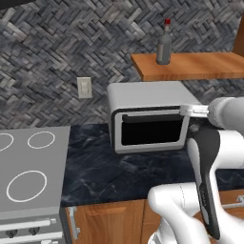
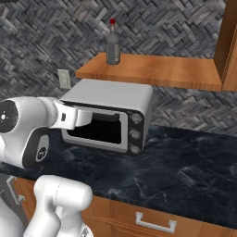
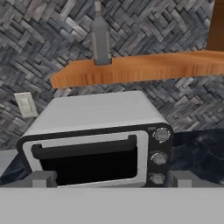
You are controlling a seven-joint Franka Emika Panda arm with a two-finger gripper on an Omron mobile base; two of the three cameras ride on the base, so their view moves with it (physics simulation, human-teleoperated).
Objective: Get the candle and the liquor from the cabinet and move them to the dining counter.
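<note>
The liquor [image 1: 164,47], a grey bottle with a red cap, stands upright at the left end of the cabinet's orange-brown shelf board [image 1: 190,66]. It shows likewise in the right base view [image 2: 113,46] and the hand view [image 3: 101,41]. The cabinet's wooden side [image 2: 229,41] rises at the right end of the shelf. My gripper [image 3: 113,179] is open, its fingertips [image 3: 43,178] wide apart with nothing between them. It hovers in front of the microwave, well below the bottle. My white hand [image 2: 69,115] crosses the microwave's front. The candle and the dining counter are out of view.
A silver microwave [image 1: 150,116] with a dark window and three knobs sits on the black marble wall counter [image 2: 194,162], right under the shelf. A grey stove [image 1: 28,171] lies to the left. A wall outlet [image 1: 85,87] is on the herringbone backsplash. Wooden drawers [image 2: 155,224] with metal handles run below.
</note>
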